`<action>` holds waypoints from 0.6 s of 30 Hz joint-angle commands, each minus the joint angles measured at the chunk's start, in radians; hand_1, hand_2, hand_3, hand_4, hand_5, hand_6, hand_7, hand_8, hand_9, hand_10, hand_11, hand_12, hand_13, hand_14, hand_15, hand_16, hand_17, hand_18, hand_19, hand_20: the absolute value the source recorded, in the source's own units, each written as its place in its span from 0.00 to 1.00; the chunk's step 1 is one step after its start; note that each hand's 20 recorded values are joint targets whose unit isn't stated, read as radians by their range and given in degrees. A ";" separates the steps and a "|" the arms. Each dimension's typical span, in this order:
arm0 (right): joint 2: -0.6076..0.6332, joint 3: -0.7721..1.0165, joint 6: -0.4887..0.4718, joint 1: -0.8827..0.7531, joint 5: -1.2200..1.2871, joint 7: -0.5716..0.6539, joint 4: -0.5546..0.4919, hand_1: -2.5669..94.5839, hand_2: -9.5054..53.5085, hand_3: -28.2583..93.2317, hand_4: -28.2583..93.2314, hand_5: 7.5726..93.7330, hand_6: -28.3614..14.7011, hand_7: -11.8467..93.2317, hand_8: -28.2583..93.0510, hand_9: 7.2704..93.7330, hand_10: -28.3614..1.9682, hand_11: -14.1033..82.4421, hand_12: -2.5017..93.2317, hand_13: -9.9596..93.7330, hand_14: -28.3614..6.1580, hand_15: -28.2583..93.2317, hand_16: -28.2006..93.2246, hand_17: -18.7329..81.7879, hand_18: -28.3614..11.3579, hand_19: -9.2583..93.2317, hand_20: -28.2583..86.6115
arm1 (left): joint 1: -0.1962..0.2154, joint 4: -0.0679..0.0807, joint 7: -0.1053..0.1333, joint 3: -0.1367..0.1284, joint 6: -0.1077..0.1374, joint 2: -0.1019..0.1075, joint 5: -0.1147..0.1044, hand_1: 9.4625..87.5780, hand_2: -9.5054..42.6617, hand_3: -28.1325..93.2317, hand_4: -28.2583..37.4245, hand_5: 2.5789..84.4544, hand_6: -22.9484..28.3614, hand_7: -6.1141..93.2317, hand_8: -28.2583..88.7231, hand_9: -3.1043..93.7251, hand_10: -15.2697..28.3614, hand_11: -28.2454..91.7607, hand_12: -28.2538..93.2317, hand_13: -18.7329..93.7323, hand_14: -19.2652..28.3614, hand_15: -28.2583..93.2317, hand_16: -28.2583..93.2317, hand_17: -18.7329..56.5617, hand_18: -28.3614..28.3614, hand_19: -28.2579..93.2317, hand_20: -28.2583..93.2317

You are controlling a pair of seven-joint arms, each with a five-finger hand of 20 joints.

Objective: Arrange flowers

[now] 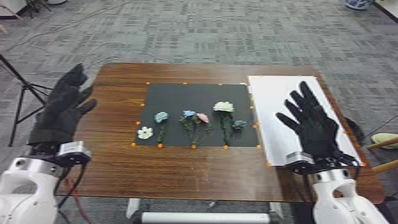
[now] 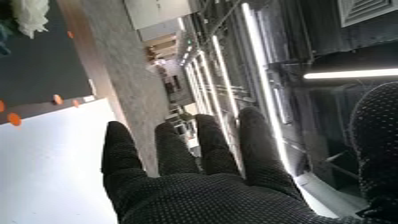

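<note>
In the head view my left hand (image 1: 60,111) is held at the table's left edge, fingers partly bent. My right hand (image 1: 313,125) is over the white sheet (image 1: 274,102), its fingers spread and holding nothing. On the dark mat (image 1: 182,92) lie a white flower (image 1: 223,106) on a green stem, a pink flower (image 1: 202,117), a blue flower (image 1: 188,113), a pale teal flower (image 1: 161,117), a darker teal bloom (image 1: 239,124) and a small white flower (image 1: 145,132). In the right wrist view my right hand (image 2: 222,200) has straight fingers, with the white flower (image 2: 32,15) beyond the mat's edge region.
Orange markers (image 1: 194,146) line the mat on the brown table (image 1: 178,172). A black tripod (image 1: 28,87) stands left of the table, and a chair's wooden parts (image 1: 384,166) are at the right. A blue-and-white pot (image 1: 358,4) stands on the floor behind.
</note>
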 commanded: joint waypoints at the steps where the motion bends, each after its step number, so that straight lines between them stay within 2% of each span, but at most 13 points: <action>1: -0.055 -0.049 0.009 0.020 0.006 0.015 -0.016 0.13 0.12 0.91 0.03 0.16 0.59 0.15 0.19 0.14 0.58 0.10 0.23 0.20 0.42 0.15 0.49 0.04 0.11 0.46 0.27 | 0.164 -0.073 0.003 -0.057 0.030 -0.053 0.000 0.19 0.06 0.79 0.00 0.13 0.43 0.27 0.16 0.15 0.50 0.33 0.41 0.18 0.65 0.48 0.17 0.06 0.82 0.51 0.30; 2: -0.047 -0.037 -0.008 0.017 -0.008 0.026 -0.016 0.13 0.12 0.91 0.03 0.16 0.59 0.15 0.19 0.15 0.57 0.10 0.24 0.20 0.42 0.16 0.49 0.04 0.11 0.46 0.27 | 0.150 -0.067 0.000 -0.053 0.023 -0.048 0.005 0.19 0.05 0.79 0.00 0.14 0.44 0.27 0.16 0.15 0.50 0.33 0.41 0.18 0.65 0.49 0.18 0.06 0.82 0.51 0.30; 3: -0.041 -0.025 -0.010 0.011 -0.027 0.045 -0.019 0.14 0.12 0.92 0.03 0.17 0.58 0.15 0.19 0.15 0.57 0.11 0.24 0.20 0.42 0.16 0.49 0.04 0.11 0.46 0.27 | 0.135 -0.062 0.002 -0.041 0.030 -0.042 0.011 0.19 0.05 0.79 0.00 0.14 0.44 0.27 0.16 0.15 0.51 0.33 0.41 0.18 0.65 0.49 0.18 0.06 0.82 0.51 0.31; 4: -0.040 -0.021 -0.004 0.007 -0.035 0.051 -0.020 0.14 0.12 0.92 0.03 0.17 0.58 0.16 0.19 0.15 0.57 0.11 0.24 0.20 0.42 0.16 0.49 0.05 0.11 0.46 0.27 | 0.115 -0.054 0.001 -0.036 0.020 -0.035 0.012 0.19 0.05 0.79 0.00 0.14 0.44 0.27 0.16 0.15 0.51 0.34 0.42 0.18 0.66 0.49 0.18 0.06 0.82 0.51 0.31; 5: -0.055 -0.016 -0.014 0.011 -0.038 0.058 -0.017 0.14 0.12 0.92 0.03 0.17 0.58 0.16 0.19 0.16 0.57 0.11 0.24 0.20 0.43 0.16 0.49 0.05 0.11 0.46 0.27 | 0.106 -0.055 -0.001 -0.039 0.017 -0.030 0.010 0.19 0.05 0.79 0.00 0.15 0.44 0.27 0.16 0.15 0.51 0.34 0.42 0.18 0.66 0.49 0.18 0.06 0.82 0.51 0.31; 6: -0.061 -0.024 -0.009 0.013 -0.019 0.051 -0.020 0.14 0.12 0.92 0.03 0.17 0.58 0.16 0.19 0.16 0.57 0.11 0.24 0.20 0.43 0.16 0.49 0.05 0.11 0.46 0.27 | 0.107 -0.058 0.001 -0.045 0.013 -0.027 0.006 0.19 0.05 0.79 0.00 0.15 0.44 0.28 0.16 0.15 0.51 0.34 0.42 0.18 0.66 0.49 0.18 0.06 0.82 0.51 0.31; 8: -0.079 -0.026 -0.028 0.012 -0.022 0.065 -0.020 0.14 0.12 0.92 0.03 0.18 0.58 0.16 0.19 0.17 0.56 0.12 0.24 0.20 0.46 0.17 0.49 0.05 0.13 0.46 0.27 | 0.129 -0.067 -0.012 -0.058 0.003 -0.042 0.006 0.19 0.05 0.79 0.00 0.15 0.44 0.28 0.16 0.15 0.51 0.34 0.42 0.19 0.66 0.50 0.18 0.07 0.82 0.51 0.31; 11: -0.083 -0.031 -0.025 0.013 -0.073 0.069 -0.021 0.14 0.12 0.91 0.03 0.18 0.58 0.16 0.18 0.17 0.57 0.12 0.24 0.20 0.49 0.18 0.50 0.05 0.15 0.46 0.27 | 0.141 -0.069 -0.022 -0.060 -0.002 -0.053 -0.005 0.19 0.05 0.79 0.00 0.15 0.44 0.28 0.15 0.15 0.52 0.34 0.42 0.19 0.67 0.49 0.18 0.07 0.83 0.51 0.31; 13: -0.075 -0.019 -0.039 0.014 -0.078 0.072 -0.021 0.15 0.12 0.91 0.03 0.18 0.59 0.16 0.18 0.17 0.57 0.12 0.24 0.20 0.50 0.18 0.51 0.05 0.15 0.46 0.27 | 0.121 -0.059 -0.040 -0.060 -0.029 -0.047 0.003 0.19 0.05 0.79 0.00 0.15 0.44 0.27 0.15 0.15 0.52 0.34 0.41 0.19 0.68 0.48 0.18 0.06 0.83 0.51 0.31; 14: -0.074 -0.019 -0.037 0.026 -0.075 0.075 -0.020 0.15 0.12 0.91 0.03 0.18 0.59 0.16 0.18 0.17 0.57 0.12 0.24 0.20 0.50 0.18 0.51 0.04 0.16 0.46 0.27 | 0.114 -0.054 -0.028 -0.052 -0.016 -0.035 0.003 0.19 0.05 0.79 0.00 0.15 0.44 0.27 0.15 0.15 0.52 0.34 0.41 0.19 0.68 0.48 0.17 0.06 0.83 0.51 0.31; 15: -0.077 -0.018 -0.052 0.039 -0.075 0.076 -0.020 0.15 0.12 0.91 0.03 0.18 0.59 0.16 0.18 0.17 0.58 0.12 0.24 0.20 0.51 0.18 0.51 0.05 0.17 0.45 0.27 | 0.119 -0.056 -0.023 -0.055 -0.007 -0.026 -0.002 0.19 0.06 0.78 0.00 0.15 0.44 0.27 0.15 0.15 0.52 0.33 0.41 0.18 0.68 0.48 0.17 0.06 0.83 0.51 0.31; 17: -0.086 -0.020 -0.102 0.064 -0.100 0.069 -0.015 0.15 0.12 0.91 0.03 0.19 0.59 0.16 0.18 0.18 0.58 0.12 0.24 0.21 0.53 0.17 0.51 0.04 0.20 0.45 0.27 | 0.152 -0.070 -0.034 -0.090 -0.017 -0.033 -0.002 0.19 0.06 0.75 0.00 0.16 0.44 0.26 0.16 0.15 0.52 0.33 0.41 0.18 0.68 0.48 0.18 0.06 0.83 0.51 0.31; 18: -0.085 -0.026 -0.105 0.075 -0.109 0.071 -0.015 0.15 0.12 0.91 0.03 0.19 0.58 0.16 0.18 0.18 0.58 0.12 0.24 0.21 0.54 0.17 0.51 0.03 0.23 0.45 0.27 | 0.169 -0.076 -0.036 -0.100 -0.010 -0.036 -0.021 0.21 0.07 0.72 0.00 0.16 0.44 0.26 0.16 0.15 0.52 0.33 0.40 0.18 0.67 0.48 0.18 0.06 0.83 0.51 0.30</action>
